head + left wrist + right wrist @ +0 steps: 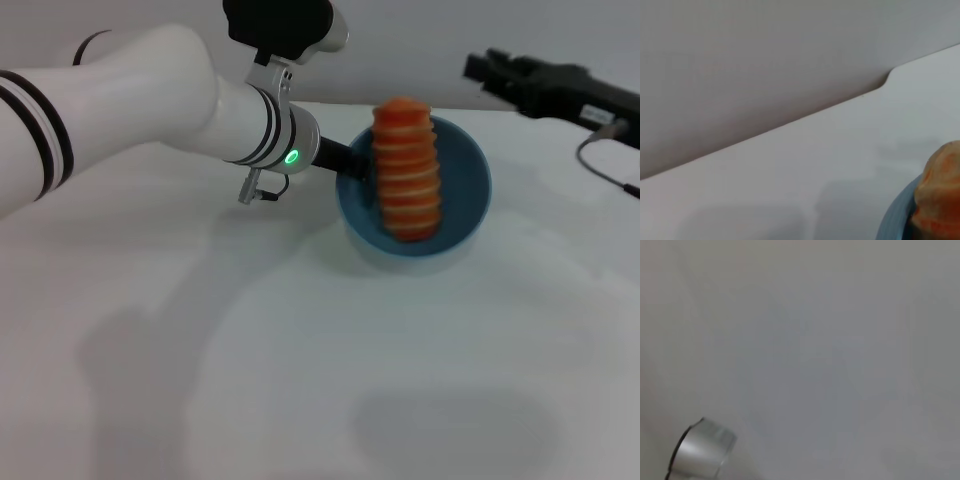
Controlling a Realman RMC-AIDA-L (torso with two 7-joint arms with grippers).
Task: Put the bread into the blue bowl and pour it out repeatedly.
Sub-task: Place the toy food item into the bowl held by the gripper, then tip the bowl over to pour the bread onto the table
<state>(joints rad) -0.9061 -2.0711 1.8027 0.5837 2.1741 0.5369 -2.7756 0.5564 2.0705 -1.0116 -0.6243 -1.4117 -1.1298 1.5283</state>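
In the head view the blue bowl point(470, 185) is held off the white table and tilted, its opening facing the camera. The bread point(407, 170) lies inside it, striped side showing, one end sticking out over the upper rim. My left gripper point(350, 168) is shut on the bowl's left rim. In the left wrist view a piece of the bowl's rim point(894, 220) and one end of the bread point(940, 192) show in the corner. My right gripper point(492, 70) hangs in the air at the far right, away from the bowl.
The white table point(300, 380) carries a grey shadow near the front. Its far edge, with a notch point(887, 77), meets a grey wall. A cable point(600, 165) trails from the right arm. A small metal cylinder point(702, 447) shows in the right wrist view.
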